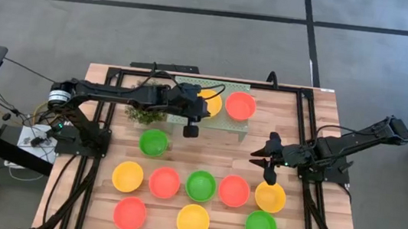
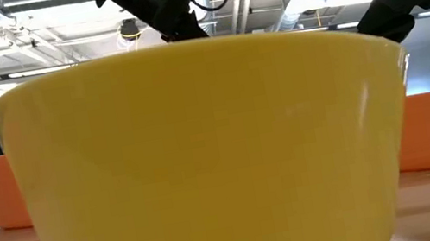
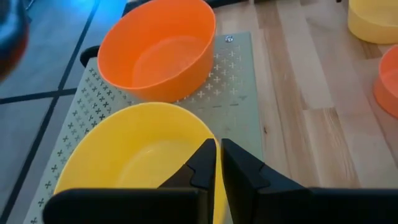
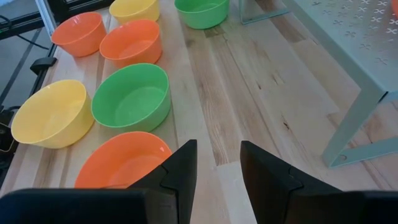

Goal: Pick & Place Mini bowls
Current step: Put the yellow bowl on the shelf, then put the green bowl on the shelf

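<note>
Landmark: pale green perforated rectangular tray [image 1: 227,126], far side of the wooden table [image 1: 319,120].
On tray: yellow mini plastic bowl [image 3: 134,155] and red-orange mini plastic bowl [image 1: 240,105], side by side.
Left gripper [image 3: 217,163]: over the tray at the yellow bowl's rim, fingers nearly closed (wall between them, grip looks thin).
Right gripper [image 4: 216,163]: spread apart, empty, right of tray.
Other bowls: nine, near side of tray; one green bowl [image 1: 154,142] nearest it.

- High view looks straight down on the whole tabletop [image 1: 307,126].
- Low view sits right against a yellow bowl [image 2: 204,157].
- Both wrist views share the perforated tray [image 3: 239,81], left of centre in the left one, at upper right in the right one.
</note>
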Available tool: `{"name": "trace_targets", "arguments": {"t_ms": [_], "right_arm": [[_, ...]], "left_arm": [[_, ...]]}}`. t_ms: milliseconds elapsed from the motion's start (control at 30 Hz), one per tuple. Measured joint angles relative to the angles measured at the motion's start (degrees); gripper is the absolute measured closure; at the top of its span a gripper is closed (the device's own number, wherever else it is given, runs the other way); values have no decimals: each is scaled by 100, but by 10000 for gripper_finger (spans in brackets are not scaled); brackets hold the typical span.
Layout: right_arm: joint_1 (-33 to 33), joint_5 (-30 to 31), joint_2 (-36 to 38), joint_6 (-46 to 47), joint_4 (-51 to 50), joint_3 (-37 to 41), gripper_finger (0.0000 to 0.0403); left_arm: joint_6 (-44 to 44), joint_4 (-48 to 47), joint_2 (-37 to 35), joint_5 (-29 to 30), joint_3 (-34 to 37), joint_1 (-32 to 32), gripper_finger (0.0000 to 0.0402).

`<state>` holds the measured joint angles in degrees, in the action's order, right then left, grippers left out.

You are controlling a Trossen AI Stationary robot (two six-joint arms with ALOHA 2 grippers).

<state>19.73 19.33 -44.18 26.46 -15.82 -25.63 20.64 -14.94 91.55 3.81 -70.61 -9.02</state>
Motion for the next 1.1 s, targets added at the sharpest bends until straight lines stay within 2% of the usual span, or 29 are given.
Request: {"name": "trace_targets", "arguments": {"t_ms": [167, 367, 567, 800, 933, 1100], "right_arm": [[0, 2, 0, 0, -1, 2, 285], [0, 5, -2, 0, -1, 7, 285], [-2, 21, -4, 0, 2, 7, 285], [-2, 22, -7, 0, 3, 7, 285], [0, 22, -7, 0, 3, 7, 285], [3, 22, -7, -2, 3, 7, 285]], "left_arm": [[13, -12, -154, 247, 2, 253, 375], [9, -87, -562, 275, 2, 771, 375], [-451, -903, -1062, 445, 82, 1271, 350], [-2024, -1450, -1742, 455, 907, 1825, 296], [-3300, -1453, -2135, 177, 1606, 2219, 285], [-4649, -1416, -2436, 231, 2443, 2709, 284]]}}
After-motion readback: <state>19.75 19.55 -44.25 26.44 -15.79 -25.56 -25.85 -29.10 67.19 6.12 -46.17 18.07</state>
